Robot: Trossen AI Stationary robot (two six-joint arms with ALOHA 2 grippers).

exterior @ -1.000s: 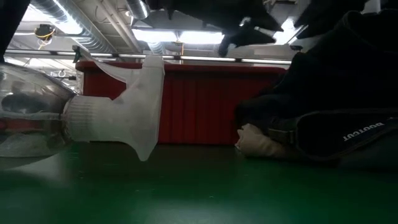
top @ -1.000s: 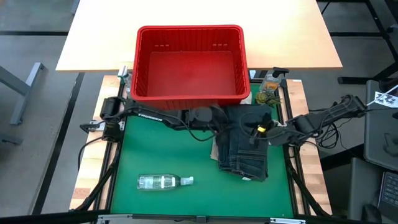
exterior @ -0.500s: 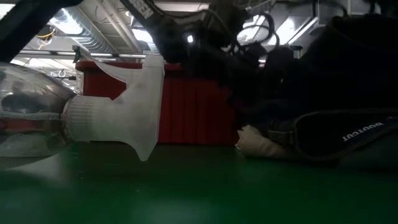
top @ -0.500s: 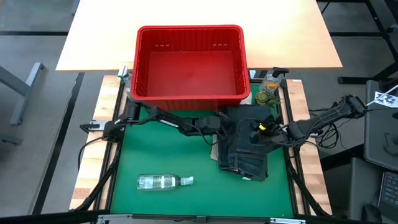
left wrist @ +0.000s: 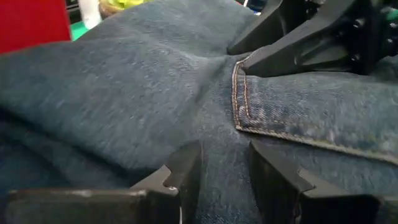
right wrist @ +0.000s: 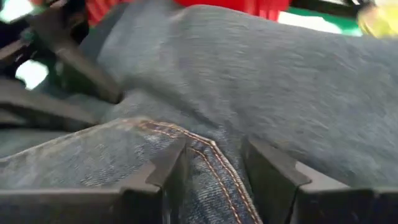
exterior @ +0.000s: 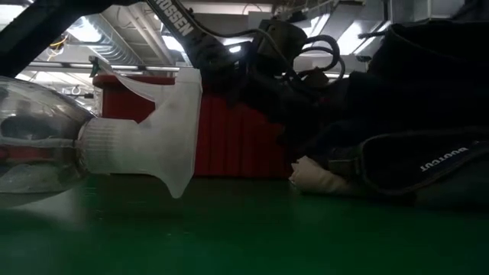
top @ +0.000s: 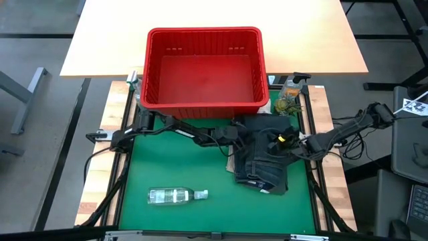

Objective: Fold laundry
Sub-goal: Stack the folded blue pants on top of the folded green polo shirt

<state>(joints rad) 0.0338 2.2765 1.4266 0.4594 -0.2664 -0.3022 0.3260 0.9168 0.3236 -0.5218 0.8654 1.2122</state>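
1. A red basket (top: 203, 67) stands at the far side of the green counter (top: 174, 164), just beyond the dark blue denim jeans (top: 262, 161)
2. A clear plastic bottle (top: 175, 195) lies on its side near the front left, well apart from the jeans
3. A spray bottle (top: 291, 88) and a small yellow-green thing stand at the far right corner
4. The jeans lie bunched right of centre, long axis running near to far
5. Left claw (left wrist: 221, 171) rests on the denim from the left, fingers apart with a fold of cloth between them
6. Right claw (right wrist: 211, 165) meets the jeans from the right, fingers apart astride a stitched seam
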